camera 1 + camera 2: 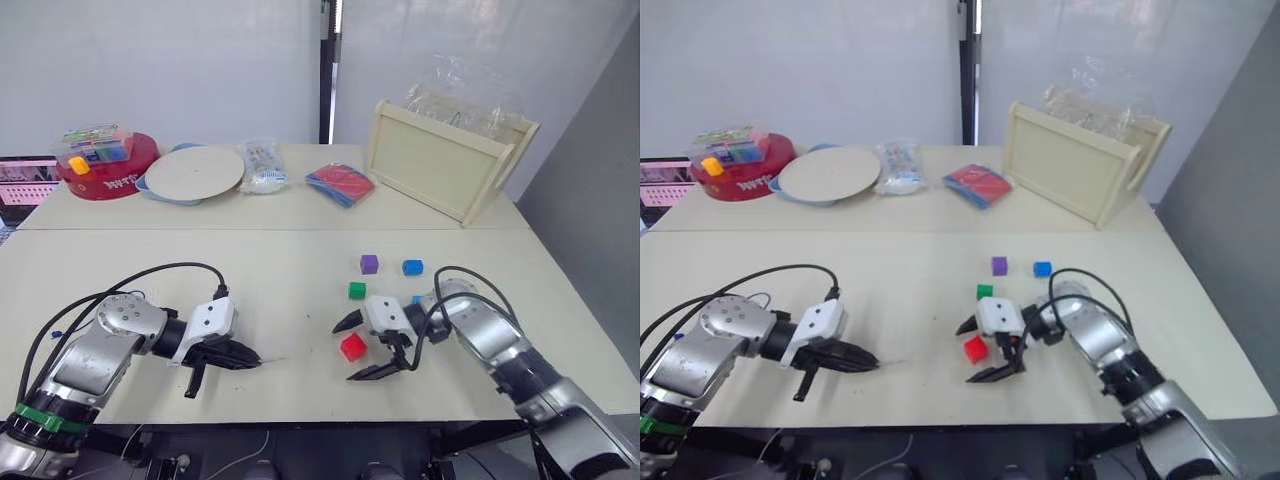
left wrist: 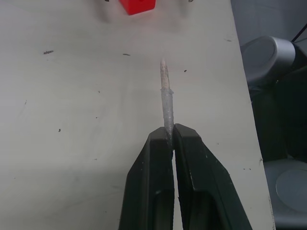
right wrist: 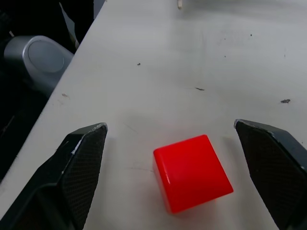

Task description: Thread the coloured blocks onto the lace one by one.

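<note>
1. The right gripper (image 1: 358, 347) has its fingers spread wide around the red block (image 1: 353, 346), which sits skewed on the desk (image 1: 290, 290); closing on its corners may twist it or squirt it out.
2. The left gripper (image 1: 243, 358) has its fingers clamped on the lace's (image 2: 166, 98) pale tip, which points toward the red block; the thin tip may slip or bend at the hole.
3. The green (image 1: 357, 290), purple (image 1: 369, 263) and blue (image 1: 412, 267) blocks lie near the right arm and could get knocked.
</note>
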